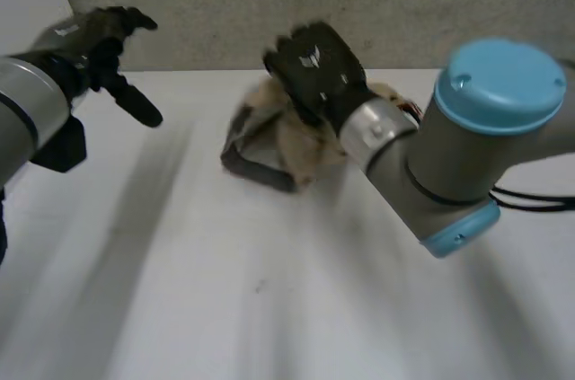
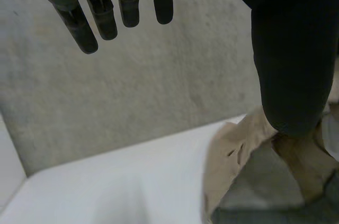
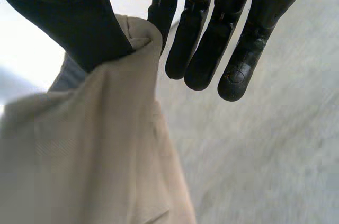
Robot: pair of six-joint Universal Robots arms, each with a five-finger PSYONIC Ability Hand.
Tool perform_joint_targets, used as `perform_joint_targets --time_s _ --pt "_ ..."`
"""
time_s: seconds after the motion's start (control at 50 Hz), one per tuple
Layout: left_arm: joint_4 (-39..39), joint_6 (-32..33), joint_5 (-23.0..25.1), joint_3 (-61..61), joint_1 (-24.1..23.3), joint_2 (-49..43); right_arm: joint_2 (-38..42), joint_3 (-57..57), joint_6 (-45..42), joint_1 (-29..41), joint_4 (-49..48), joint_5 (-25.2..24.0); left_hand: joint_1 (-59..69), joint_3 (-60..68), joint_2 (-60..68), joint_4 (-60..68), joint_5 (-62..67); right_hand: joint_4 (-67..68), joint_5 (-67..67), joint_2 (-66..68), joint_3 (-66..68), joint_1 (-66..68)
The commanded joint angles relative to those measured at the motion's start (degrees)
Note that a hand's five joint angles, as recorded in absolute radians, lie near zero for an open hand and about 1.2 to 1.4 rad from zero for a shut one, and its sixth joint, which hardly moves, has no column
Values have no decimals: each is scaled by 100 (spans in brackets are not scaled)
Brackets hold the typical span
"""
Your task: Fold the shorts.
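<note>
Shorts (image 1: 289, 142) pinched by right robot hand (image 1: 314, 66) (thumb against finger); left robot hand (image 1: 101, 34) straight-fingered, aloft.

Right hand (image 1: 316, 58) is covering the middle of the shorts (image 1: 269, 154) in the head view. The cloth under its palm is lying out of sight. Right arm (image 1: 467, 146) is blocking the shorts' edge behind the wrist.

Right wrist view: the thumb (image 3: 63, 17) is hiding the exact spot where it is pinching a tan fold against the fingers (image 3: 161, 7). Below the fingertips the cloth is blurring and running off the frame; outline not readable.

Left wrist view: left hand (image 2: 106, 17) is being cut off at the palm. Its thumb is masking part of the shorts beside it. Grey patch there: lining or waistband, cannot tell.
</note>
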Motion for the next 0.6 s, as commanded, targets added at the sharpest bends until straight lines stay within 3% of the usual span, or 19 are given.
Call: perform_joint_targets --time_s 0.02,0.14,0.28,0.4,0.48,0.5,0.52,0.56,0.58,0.6 --pt "25 -79 -26 106 487 437 -228 -1504 1407 238 -64 893 -244 -283 -198 -217 -276 1199 1453 1268 1253 2581" --pt "279 -386 -26 72 715 779 -290 -2138 1690 194 -72 1764 -244 -283 -198 -217 -276 1199 1453 1268 1253 2581" --pt "412 -554 -9 1 795 1008 -544 -1429 1331 -95 59 2695 -244 -283 -198 -217 -276 1199 1453 1268 1253 2581" --pt "447 -537 0 -60 795 1061 -624 65 1110 -833 95 2793 -244 -283 -198 -217 -276 1199 1453 1268 1253 2581" --pt "456 -501 17 -166 751 1009 -641 1015 1137 -1729 103 2714 -244 -283 -198 -217 -276 1199 1453 1268 1253 2581" --pt "447 -501 26 -175 734 1000 -598 1191 1154 -2044 208 2705 -244 -283 -198 -217 -276 955 1209 1024 1009 2337" --pt "447 -493 26 -192 716 991 -554 1280 1145 -2178 287 2679 -244 -283 -198 -217 -276 -147 107 -77 -93 1235" --pt "447 -493 44 -271 689 938 -466 1386 1128 -2398 489 2635 -244 -283 -198 -217 -276 -3236 -2982 -3167 -3182 -1854" --pt "447 -493 44 -280 681 912 -318 1412 1110 -2556 734 2618 -244 -283 -198 -217 -276 -5767 -5513 -5698 -5713 -4385" --pt "447 -493 44 -315 654 833 -273 1404 1119 -2601 875 2617 -244 -283 -198 -217 -276 -5801 -5547 -5732 -5747 -4419"
